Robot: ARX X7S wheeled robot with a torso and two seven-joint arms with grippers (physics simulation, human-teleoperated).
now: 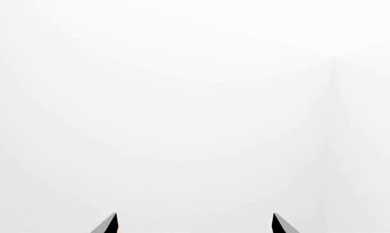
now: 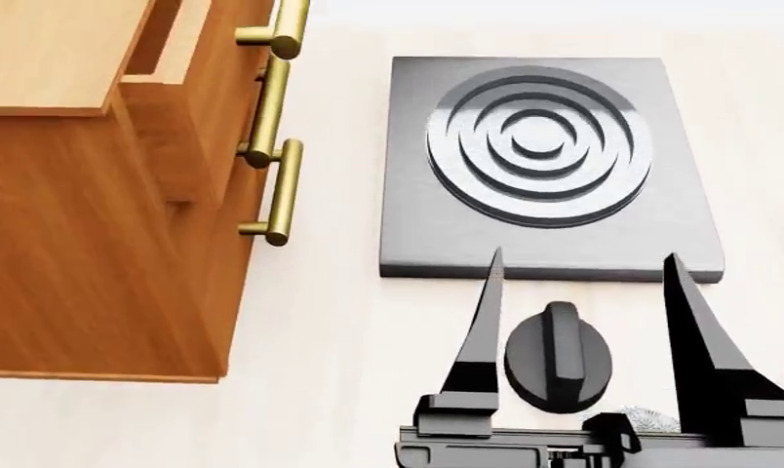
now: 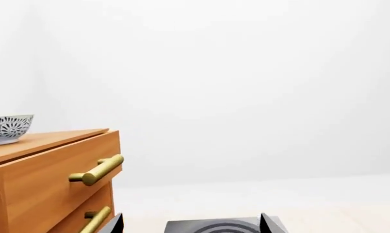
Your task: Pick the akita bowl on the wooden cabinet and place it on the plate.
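Note:
The akita bowl [image 3: 7, 127], white with a dark-grey floral pattern, stands on top of the wooden cabinet [image 3: 53, 170] at the edge of the right wrist view. In the head view the cabinet [image 2: 93, 244] fills the left side and no bowl shows on its top. My right gripper [image 2: 583, 258] is open and empty, fingers spread over the near edge of a grey burner slab, well to the right of the cabinet. Its fingertips [image 3: 266, 221] frame that slab in the wrist view. My left gripper [image 1: 195, 223] is open, facing only white wall. The plate is out of view.
A grey square burner slab [image 2: 418, 234] with raised rings lies on the pale counter, with a black knob [image 2: 559, 356] in front of it. Brass bar handles [image 2: 283, 190] stick out from the cabinet drawers. A small grey-patterned patch [image 2: 646, 419] peeks out behind the gripper body.

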